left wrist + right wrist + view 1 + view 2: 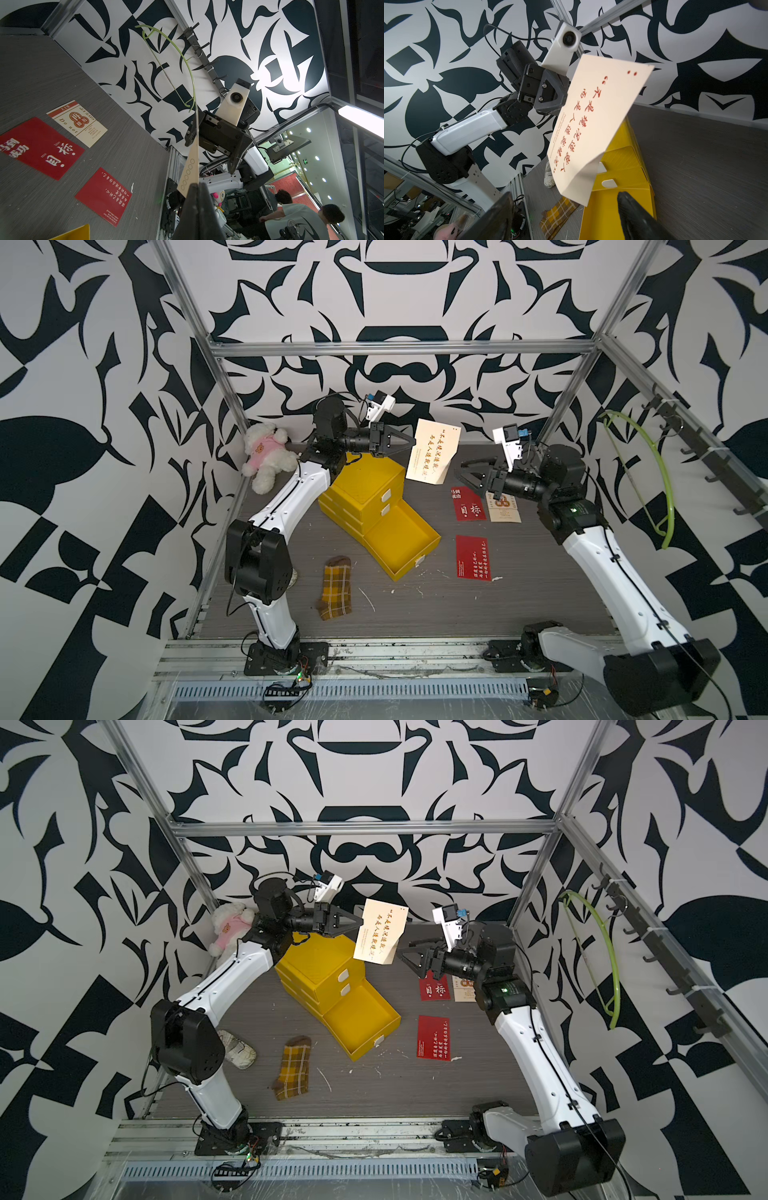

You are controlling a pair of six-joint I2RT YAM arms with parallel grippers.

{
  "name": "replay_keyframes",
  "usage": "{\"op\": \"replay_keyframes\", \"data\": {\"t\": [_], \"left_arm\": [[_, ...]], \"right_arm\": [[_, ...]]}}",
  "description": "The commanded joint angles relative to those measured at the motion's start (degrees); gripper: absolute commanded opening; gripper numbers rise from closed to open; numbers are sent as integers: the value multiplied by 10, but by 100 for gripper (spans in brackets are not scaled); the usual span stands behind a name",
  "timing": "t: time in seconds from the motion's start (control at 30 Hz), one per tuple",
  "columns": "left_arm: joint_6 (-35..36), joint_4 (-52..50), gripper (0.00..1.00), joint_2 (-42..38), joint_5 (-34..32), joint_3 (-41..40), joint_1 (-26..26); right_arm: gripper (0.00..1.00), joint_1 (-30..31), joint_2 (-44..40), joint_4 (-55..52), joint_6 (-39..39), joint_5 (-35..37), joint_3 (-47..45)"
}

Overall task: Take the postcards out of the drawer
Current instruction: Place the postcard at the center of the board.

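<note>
**Status: One Postcard Lifted, Three on the Table**

Left gripper [412,442]: jaws closed flat on the edge of a cream postcard [432,456] printed with red characters. The card hangs in the air, tilted, above and behind the yellow drawer chest [365,489]. The right wrist view shows the card slightly curled at its lower corner.

Right gripper [462,473]: jaws spread wide, with nothing between them. It points toward the held card, and its fingertips are just beside the card's lower corner. In both top views a narrow gap separates them.

Three more postcards lie flat on the table [457,605], to the right of the chest:
- a red card with large white characters [468,506];
- a cream card with a round emblem [503,510], just beside the first and partly hidden under the right gripper;
- a red card with small white text [473,558], nearer the front, apart from the other two.

The bottom drawer [399,537] is pulled out at an angle. The two drawers above it are closed.

A plaid sock [336,587] lies on the table in front of the chest.
</note>
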Motion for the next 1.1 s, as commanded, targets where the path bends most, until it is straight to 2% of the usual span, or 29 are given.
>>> {"op": "replay_keyframes", "data": {"t": [0.0,0.1,0.4,0.7,0.83,0.97,1.07], "left_arm": [[-2,23,0,-20,19,4,-6],[-5,29,0,-21,30,6,-13],[-40,72,0,-15,31,7,-15],[-38,70,0,-12,8,5,-16],[-26,58,0,-12,-9,3,-16],[4,25,0,-19,-30,1,-16],[28,0,0,-30,-49,-6,-16]], "right_arm": [[82,0,13,62,21,-29,22],[82,0,27,110,44,-44,22],[73,11,37,138,52,-47,18],[47,15,25,142,64,-45,13],[30,16,17,135,64,-36,13],[24,16,15,131,64,-25,13],[15,16,17,124,64,-16,14]]}}
